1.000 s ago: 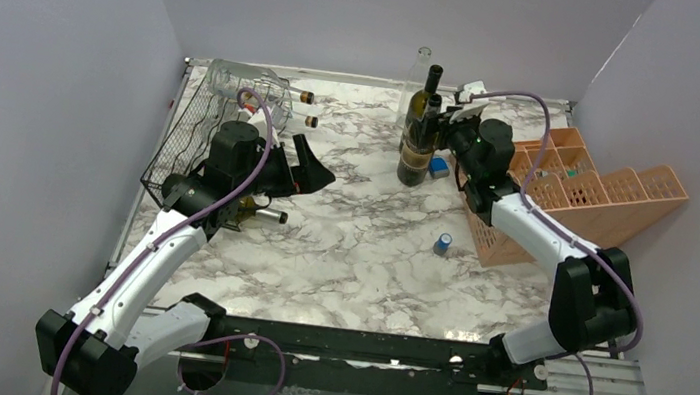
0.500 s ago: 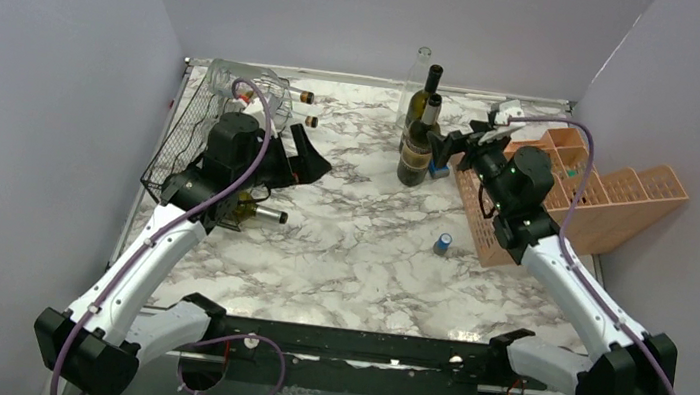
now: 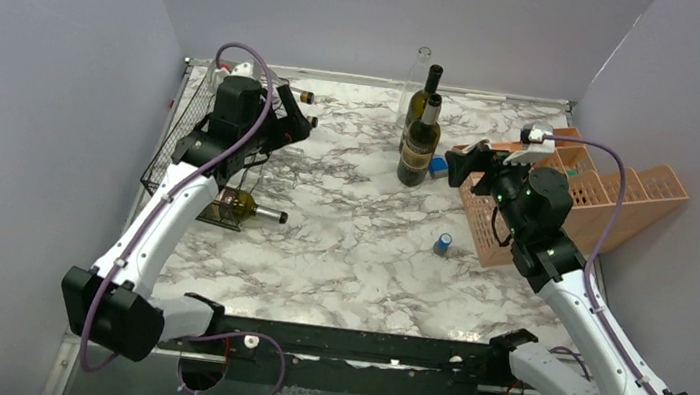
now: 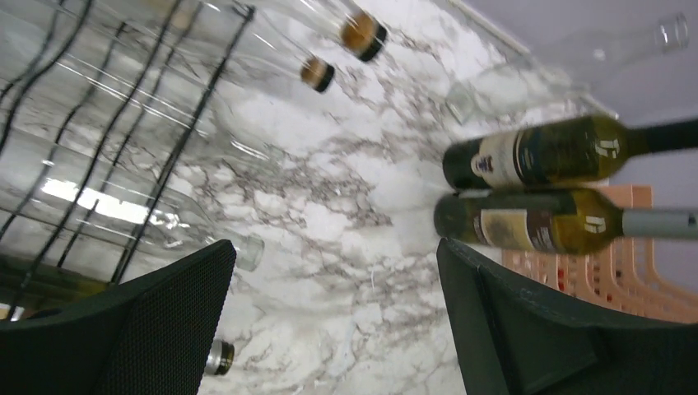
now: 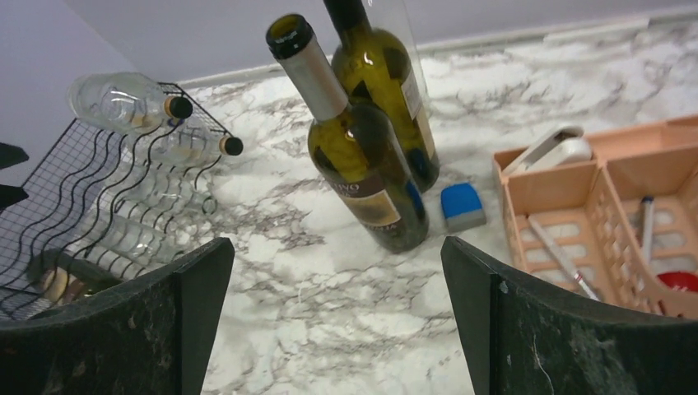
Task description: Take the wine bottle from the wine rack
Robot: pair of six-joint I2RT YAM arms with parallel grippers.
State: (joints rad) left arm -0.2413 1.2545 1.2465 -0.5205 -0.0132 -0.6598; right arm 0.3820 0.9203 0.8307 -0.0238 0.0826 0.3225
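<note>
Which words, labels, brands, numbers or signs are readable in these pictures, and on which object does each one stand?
Nothing reads clearly.
On the front wine bottle: pale capitals on the dark label, perhaps ending "IVO", too blurred to be sure.
On the rear wine bottle: label print too blurred.
On the clear bottles in the wire rack: no text visible.
On the orange crate: no text visible.

Tabletop [image 3: 340, 247] holdings: wine rack [image 3: 188, 132] at my left rear, a wine bottle [image 3: 246, 208] lying in its lowest near tier, neck toward centre; my left claw [image 3: 293, 120] over the rack's right edge. Centre rear: three upright bottles [image 3: 418, 151], one behind the other. Right side: compartment crate [image 3: 617, 205]; my right claw [image 3: 466, 163] between crate and upright bottles. Small cap [image 3: 443, 243] before the crate.
</note>
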